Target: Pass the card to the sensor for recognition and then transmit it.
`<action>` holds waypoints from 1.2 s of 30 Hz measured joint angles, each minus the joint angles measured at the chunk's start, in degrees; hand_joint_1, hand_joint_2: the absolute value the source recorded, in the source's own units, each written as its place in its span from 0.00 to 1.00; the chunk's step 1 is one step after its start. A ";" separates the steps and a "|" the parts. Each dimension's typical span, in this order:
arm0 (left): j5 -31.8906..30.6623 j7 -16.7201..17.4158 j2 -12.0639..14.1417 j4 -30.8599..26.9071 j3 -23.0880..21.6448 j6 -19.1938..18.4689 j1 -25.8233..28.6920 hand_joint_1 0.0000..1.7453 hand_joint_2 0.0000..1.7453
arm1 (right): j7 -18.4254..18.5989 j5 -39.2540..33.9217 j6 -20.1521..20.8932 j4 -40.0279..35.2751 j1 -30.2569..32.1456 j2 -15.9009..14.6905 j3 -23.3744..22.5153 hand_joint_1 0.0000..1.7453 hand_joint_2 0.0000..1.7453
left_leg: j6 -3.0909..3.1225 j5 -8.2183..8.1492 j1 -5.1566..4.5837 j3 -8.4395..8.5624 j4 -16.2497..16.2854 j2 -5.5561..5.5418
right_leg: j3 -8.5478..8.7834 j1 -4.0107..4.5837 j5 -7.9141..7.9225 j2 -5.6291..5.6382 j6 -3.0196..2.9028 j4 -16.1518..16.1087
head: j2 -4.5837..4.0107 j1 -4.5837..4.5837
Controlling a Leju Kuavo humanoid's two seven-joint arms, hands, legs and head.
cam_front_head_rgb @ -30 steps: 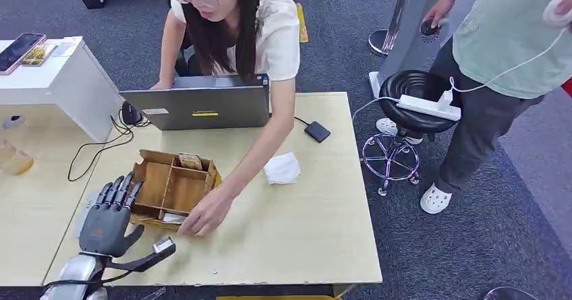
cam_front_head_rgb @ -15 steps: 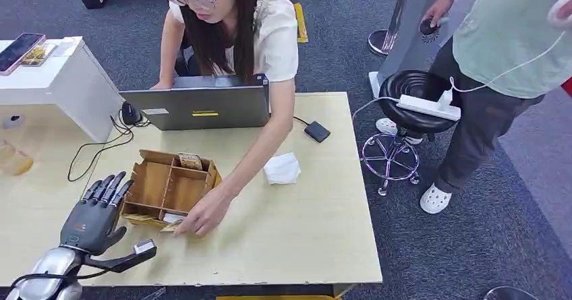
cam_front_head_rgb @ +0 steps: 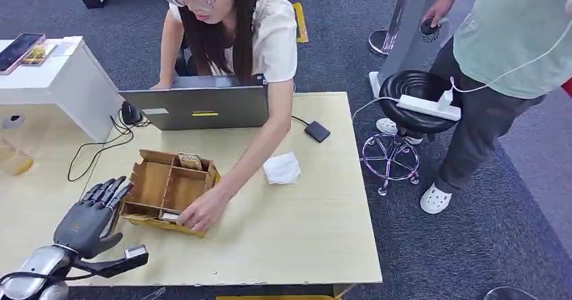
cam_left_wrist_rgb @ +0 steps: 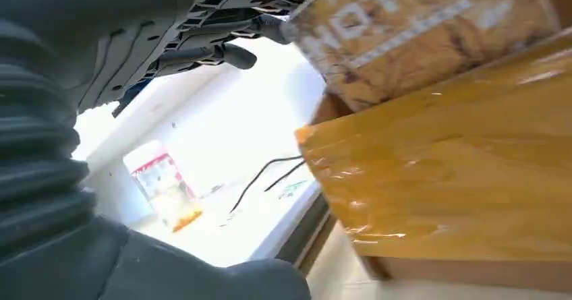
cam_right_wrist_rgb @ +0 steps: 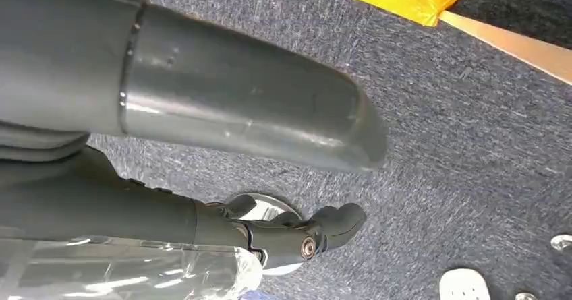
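The card (cam_front_head_rgb: 170, 217), a pale slip as far as I can make out, lies in the near compartment of the wooden divided box (cam_front_head_rgb: 168, 189) on the table (cam_front_head_rgb: 303, 232), and a person's hand (cam_front_head_rgb: 202, 209) rests right on that corner of the box, fingers touching or covering part of it. The robot's left hand (cam_front_head_rgb: 88, 222) hovers just beside the box's near-left side, fingers spread and straight, holding nothing; from the left wrist view its fingers (cam_left_wrist_rgb: 222, 54) reach toward a box wall wrapped in glossy yellow tape. The right hand (cam_right_wrist_rgb: 337, 222) hangs down by the carpet with its fingers open and nothing in them. The left hand is already drawing back from the box: the card is not yet picked up, and the sensor, perhaps the small dark square (cam_front_head_rgb: 317, 131) on a cable to the right of the laptop (cam_front_head_rgb: 202, 108), is well apart from it. The next move is for the left hand to draw further away from the box, still open and empty.
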 joint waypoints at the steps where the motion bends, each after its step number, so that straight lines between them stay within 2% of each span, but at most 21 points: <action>1: 0.61 -0.44 0.69 -0.44 -0.09 -0.90 0.18 0.00 1.00 | -0.02 -0.07 0.00 0.00 0.00 -0.02 0.02 0.00 0.00 | 0.00 0.00 0.00 -0.01 0.00 0.00 | 0.00 0.00 0.00 0.00 0.00 0.00 | 0.00 0.02; 7: 3.67 -1.62 4.90 -3.45 -0.72 -5.64 1.36 0.00 1.00 | -0.26 -0.57 0.00 -0.02 0.04 -0.09 0.04 0.00 0.00 | 0.00 0.00 0.03 0.00 0.00 0.02 | 0.00 0.03 0.00 0.03 0.00 0.00 | 0.00 0.02; 12: 5.07 -2.34 8.07 -5.64 -0.98 -8.02 1.90 0.00 1.00 | -0.57 -0.63 0.02 -0.02 0.08 -0.20 0.04 0.00 0.00 | 0.00 0.00 0.02 -0.01 0.00 0.00 | 0.00 0.02 0.00 0.01 0.00 0.00 | 0.00 0.02; 20: 9.20 -3.41 12.17 -8.15 -2.03 -13.35 2.83 0.00 1.00 | -0.68 -0.79 0.02 0.00 0.15 -0.33 0.04 0.00 0.00 | 0.00 0.00 0.02 -0.01 0.00 0.00 | 0.00 0.02 0.00 0.01 0.00 0.00 | 0.00 0.02; 29: 12.02 -3.32 14.38 -9.98 -3.43 -15.12 4.22 0.00 1.00 | -0.68 -0.96 0.00 0.00 0.24 -0.35 0.04 0.00 0.00 | 0.00 0.00 0.02 -0.01 0.00 0.00 | 0.00 0.02 0.00 0.01 0.00 0.00 | 0.00 0.02; 36: 12.92 -2.64 15.67 -11.04 -4.15 -15.12 5.59 0.00 1.00 | -0.74 -0.96 0.00 0.00 0.25 -0.35 0.04 0.00 0.00 | 0.00 0.00 0.02 -0.01 0.00 0.00 | 0.00 0.02 0.00 0.01 0.00 0.00 | 0.00 0.02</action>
